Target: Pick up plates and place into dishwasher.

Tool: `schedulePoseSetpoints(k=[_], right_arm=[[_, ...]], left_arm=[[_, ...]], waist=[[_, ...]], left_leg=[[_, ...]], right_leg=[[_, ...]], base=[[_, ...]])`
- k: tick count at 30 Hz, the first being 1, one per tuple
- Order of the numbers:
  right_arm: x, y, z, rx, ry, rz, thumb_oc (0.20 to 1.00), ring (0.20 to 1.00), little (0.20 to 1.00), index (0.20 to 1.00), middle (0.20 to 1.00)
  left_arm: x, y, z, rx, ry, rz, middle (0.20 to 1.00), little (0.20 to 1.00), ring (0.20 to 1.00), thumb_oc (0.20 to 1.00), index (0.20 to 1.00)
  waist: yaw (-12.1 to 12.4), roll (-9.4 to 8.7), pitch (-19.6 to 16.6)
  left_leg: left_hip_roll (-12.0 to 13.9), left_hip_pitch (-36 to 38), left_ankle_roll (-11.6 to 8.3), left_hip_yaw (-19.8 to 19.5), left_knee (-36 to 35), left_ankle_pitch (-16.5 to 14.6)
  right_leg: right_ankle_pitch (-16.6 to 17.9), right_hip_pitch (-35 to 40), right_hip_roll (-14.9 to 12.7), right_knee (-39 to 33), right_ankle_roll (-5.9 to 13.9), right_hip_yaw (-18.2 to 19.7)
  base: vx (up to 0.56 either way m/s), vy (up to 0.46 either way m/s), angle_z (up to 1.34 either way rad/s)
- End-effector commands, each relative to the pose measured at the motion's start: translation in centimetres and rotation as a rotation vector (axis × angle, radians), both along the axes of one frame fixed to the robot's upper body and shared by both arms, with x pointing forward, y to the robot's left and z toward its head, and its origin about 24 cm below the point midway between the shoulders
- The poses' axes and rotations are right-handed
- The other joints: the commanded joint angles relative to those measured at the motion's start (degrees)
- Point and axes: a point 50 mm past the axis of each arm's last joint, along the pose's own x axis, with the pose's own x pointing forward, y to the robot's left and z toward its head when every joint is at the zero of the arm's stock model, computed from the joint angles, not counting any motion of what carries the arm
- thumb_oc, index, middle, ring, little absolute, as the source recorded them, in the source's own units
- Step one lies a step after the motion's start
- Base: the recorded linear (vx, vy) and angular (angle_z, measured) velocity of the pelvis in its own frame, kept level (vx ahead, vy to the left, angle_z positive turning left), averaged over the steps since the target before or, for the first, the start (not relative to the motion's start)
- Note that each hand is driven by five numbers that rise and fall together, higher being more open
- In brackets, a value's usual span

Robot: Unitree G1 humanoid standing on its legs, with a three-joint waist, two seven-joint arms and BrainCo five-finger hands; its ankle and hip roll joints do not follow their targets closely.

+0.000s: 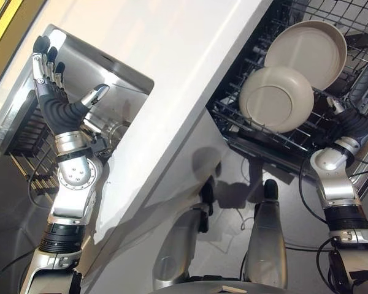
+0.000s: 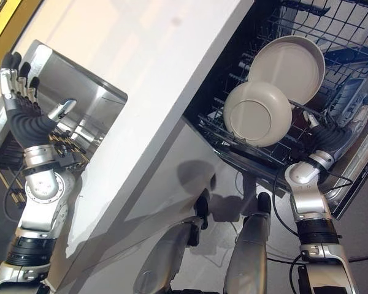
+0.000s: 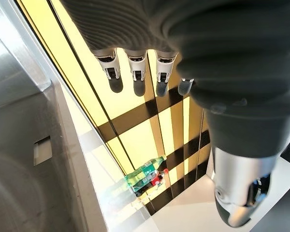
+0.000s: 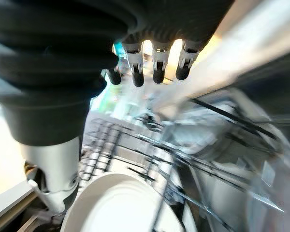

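Note:
Two beige plates stand on edge in the black wire rack [image 1: 257,131] of the open dishwasher. The larger plate [image 1: 310,50] is behind and the smaller, deeper plate [image 1: 276,99] leans in front of it. My right hand [image 1: 354,124] is inside the rack just right of the plates. In the right wrist view its fingers [image 4: 157,67] are straight and hold nothing, with a plate's rim [image 4: 121,203] below them. My left hand [image 1: 54,92] is raised over the steel sink [image 1: 113,76], open and empty, with its fingers [image 3: 135,72] straight.
A white countertop [image 1: 172,73] runs between the sink and the dishwasher. A wire drying rack [image 1: 24,144] sits at the sink's left edge. A green bottle [image 3: 147,175] stands far off past my left hand.

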Motion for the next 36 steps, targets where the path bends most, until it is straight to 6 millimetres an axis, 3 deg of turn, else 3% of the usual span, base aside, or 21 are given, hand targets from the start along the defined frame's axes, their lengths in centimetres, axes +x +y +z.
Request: schedulePoseSetpoints(k=[1, 3, 5, 11, 27, 36], right_arm=[[1.8, 2.3, 1.3, 0.144, -0.116, 0.301, 1.000, 1.000, 1.000, 1.000, 1.000], [2.6, 3.2, 0.7, 0.236, -0.117, 0.480, 1.000, 1.000, 1.000, 1.000, 1.000], [3.1, 4.0, 0.7, 0.210, -0.109, 0.586, 1.000, 1.000, 1.000, 1.000, 1.000], [3.7, 7.0, 1.6, 0.155, -0.142, 0.772, 1.000, 1.000, 1.000, 1.000, 1.000], [4.3, 10.7, 4.2, 0.067, -0.189, 0.834, 1.000, 1.000, 1.000, 1.000, 1.000], [4.8, 10.1, 4.4, 0.059, -0.171, 0.800, 1.000, 1.000, 1.000, 1.000, 1.000]], left_arm=[[-0.3, -0.2, -1.3, -0.059, 0.011, -0.011, 1.000, 1.000, 1.000, 1.000, 1.000], [-0.1, -0.3, -1.1, -0.057, 0.011, -0.015, 1.000, 1.000, 1.000, 1.000, 1.000], [0.1, -0.3, -1.0, -0.054, 0.013, -0.015, 1.000, 1.000, 1.000, 1.000, 1.000], [0.5, -0.8, -0.9, -0.056, 0.013, -0.009, 1.000, 1.000, 1.000, 1.000, 1.000], [0.1, 0.1, -1.2, -0.040, 0.045, -0.011, 1.000, 1.000, 1.000, 1.000, 1.000], [-1.3, 2.5, -1.7, -0.044, 0.072, 0.000, 1.000, 1.000, 1.000, 1.000, 1.000]], waist=[[1.4, 0.34, 3.2], [1.8, 0.30, 3.2], [2.2, 0.12, 3.2], [3.4, -0.65, 3.2], [9.6, -2.30, 3.2], [14.1, -2.14, 2.8]], left_leg=[[-1.7, -2.4, 0.02, 0.7, 6.3, -3.6], [-1.8, -3.0, -0.06, 0.4, 6.5, -3.4], [-1.8, -3.7, -0.09, 0.4, 6.5, -3.1], [-2.1, -5.2, -0.14, 0.1, 6.4, -2.3], [-3.3, -5.9, 0.37, -2.0, 8.6, -3.2], [-3.8, -1.0, -0.29, -4.3, 7.6, -3.4]], right_leg=[[5.5, 3.5, -2.5, -6.3, -2.57, 1.9], [5.6, 3.0, -2.7, -6.1, -2.70, 1.6], [5.8, 2.3, -2.8, -5.9, -2.63, 1.3], [6.6, 1.2, -3.0, -6.3, -2.53, 0.6], [5.4, 3.6, -4.9, -4.3, -2.66, -5.3], [5.7, 13.2, -7.8, -7.8, -2.10, -11.3]], base=[[0.00, 0.000, 0.00], [0.00, 0.000, 0.00], [0.00, 0.000, 0.00], [0.01, 0.024, 0.00], [0.04, 0.021, 0.13], [0.08, 0.013, 0.40]])
